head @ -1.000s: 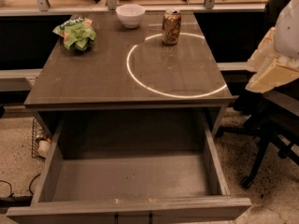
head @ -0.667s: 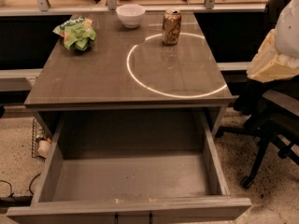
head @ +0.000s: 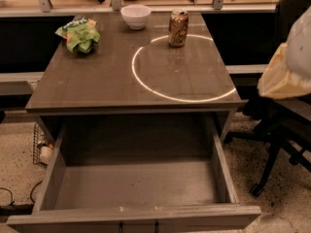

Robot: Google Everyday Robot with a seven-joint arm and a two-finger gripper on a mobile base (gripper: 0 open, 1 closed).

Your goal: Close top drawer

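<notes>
**Open drawer, easy shove: press the front panel square**

The top drawer [head: 136,186] is pulled far out from under the counter [head: 97,84]. Its empty grey box faces the camera and its front panel [head: 194,216] runs along the bottom edge of the view. The claw [head: 284,74] appears to be the pale white-and-tan shape at the right edge, level with the counter's corner and well apart from the drawer. It is shut.

The box looks stiff and boxy, wood-grain board with nothing inside, so it is probably only moderately heavy and should roll on its slides rather than flex. No grasp seems needed. A flat push against the outer face of the front panel, near its centre, would likely drive it in straight. Two dark marks at the panel's lower middle [head: 156,225] may be the handle, mostly cut off. Pushing near one end risks the wide box skewing and binding.

A bowl [head: 135,16], a can [head: 178,28] and a green bag [head: 79,33] sit on the counter, so a hard slam could jolt them.
</notes>
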